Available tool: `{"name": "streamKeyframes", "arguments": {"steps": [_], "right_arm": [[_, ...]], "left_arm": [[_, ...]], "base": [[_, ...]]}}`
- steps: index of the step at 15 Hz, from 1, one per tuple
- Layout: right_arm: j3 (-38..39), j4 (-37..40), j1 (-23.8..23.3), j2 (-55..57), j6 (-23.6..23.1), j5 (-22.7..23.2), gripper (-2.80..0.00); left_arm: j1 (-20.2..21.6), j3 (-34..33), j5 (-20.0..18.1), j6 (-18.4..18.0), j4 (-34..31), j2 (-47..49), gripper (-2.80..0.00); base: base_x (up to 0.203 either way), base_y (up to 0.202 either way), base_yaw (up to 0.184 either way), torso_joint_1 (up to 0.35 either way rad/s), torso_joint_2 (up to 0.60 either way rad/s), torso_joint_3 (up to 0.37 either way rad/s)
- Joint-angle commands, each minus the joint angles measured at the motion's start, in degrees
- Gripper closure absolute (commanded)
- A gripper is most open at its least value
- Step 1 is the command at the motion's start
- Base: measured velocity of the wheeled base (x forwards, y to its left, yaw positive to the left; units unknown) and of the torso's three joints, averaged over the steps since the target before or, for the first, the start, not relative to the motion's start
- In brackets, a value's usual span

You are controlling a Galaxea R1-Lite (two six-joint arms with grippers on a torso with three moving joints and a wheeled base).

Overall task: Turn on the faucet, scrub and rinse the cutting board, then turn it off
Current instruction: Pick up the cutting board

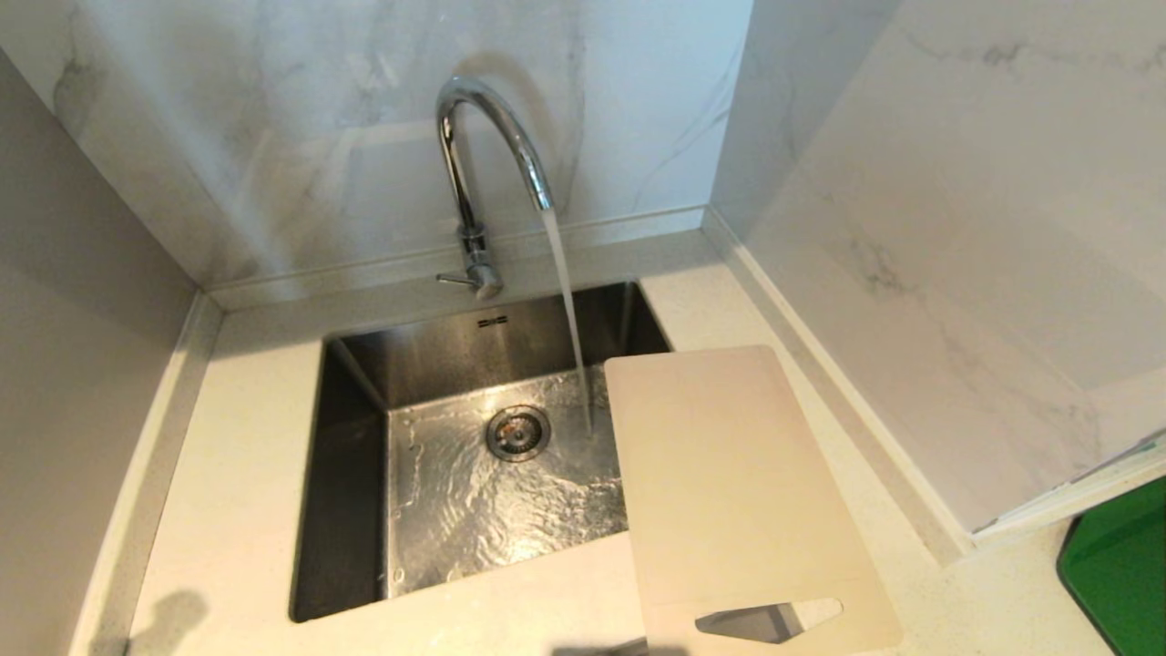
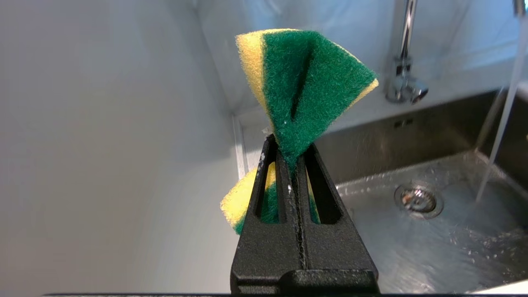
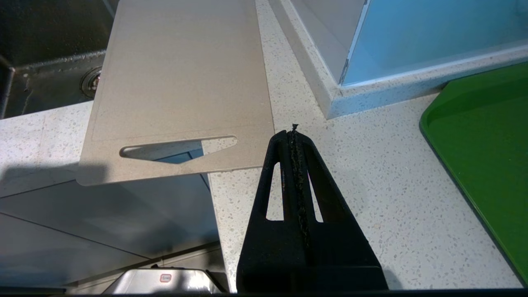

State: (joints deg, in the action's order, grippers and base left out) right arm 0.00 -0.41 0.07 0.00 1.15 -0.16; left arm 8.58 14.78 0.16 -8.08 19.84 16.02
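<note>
Cutting board [image 1: 729, 483], large thin cream-white plastic rectangle with rounded corners, lies flat on the speckled white worktop [image 1: 237, 510] at the sink's right edge. Its far end overhangs the stainless steel sink basin [image 1: 474, 492]; its handle slot [image 1: 770, 620] end pokes out past the worktop's near edge. It looks dry, and the stream misses it, landing just beside its far left corner.

Handling, as a guess: light, stiff enough not to sag, smooth plastic that will turn slippery once wet. Take hold at the slot end, which overhangs and gives you an edge to pinch; you won't get under the flat middle.

Tall chrome gooseneck faucet [image 1: 474, 173] is already running, water sheeting across the basin floor toward the round drain [image 1: 517, 432]. Its thin side lever [image 1: 453, 279] sticks out at the base.

Your left hand [image 2: 293, 163] is pressed together on a green-and-yellow scrub sponge [image 2: 305, 86], folded in the pinch, held up left of the basin and well apart from the board. It doesn't show in the head view.

Your right hand [image 3: 293, 132] is pressed together, nothing in it, over the worktop just beside the board's slot end, with a bright green flat tray [image 3: 486, 148] on its other side.

Turn-on step looks done; scrubbing not yet begun.
</note>
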Motion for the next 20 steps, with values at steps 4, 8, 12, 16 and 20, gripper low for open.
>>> {"name": "streamKeyframes", "arguments": {"steps": [4,8,12,16,20], "right_arm": [[0.00,-0.02,0.01,0.00,0.00,-0.02,0.00],[0.00,-0.02,0.01,0.00,0.00,-0.02,0.00],[0.00,-0.02,0.01,0.00,0.00,-0.02,0.00],[0.00,-0.02,0.01,0.00,0.00,-0.02,0.00],[0.00,-0.02,0.01,0.00,0.00,-0.02,0.00]], "left_arm": [[-1.85,-10.97,-0.39,-0.53,4.74,-0.20,0.00],[-2.78,-15.04,-0.16,-0.53,7.49,-0.20,0.00],[-7.15,-15.04,0.87,-0.53,3.25,-3.63,0.00],[-8.17,-15.04,1.31,0.51,-5.13,-9.28,0.00],[-8.38,-15.08,-0.91,1.17,-16.78,-16.28,0.00]], "base": [[0.000,0.000,0.000,0.000,0.00,0.000],[0.000,0.000,0.000,0.000,0.00,0.000],[0.000,0.000,0.000,0.000,0.00,0.000],[0.000,0.000,0.000,0.000,0.00,0.000],[0.000,0.000,0.000,0.000,0.00,0.000]]}}
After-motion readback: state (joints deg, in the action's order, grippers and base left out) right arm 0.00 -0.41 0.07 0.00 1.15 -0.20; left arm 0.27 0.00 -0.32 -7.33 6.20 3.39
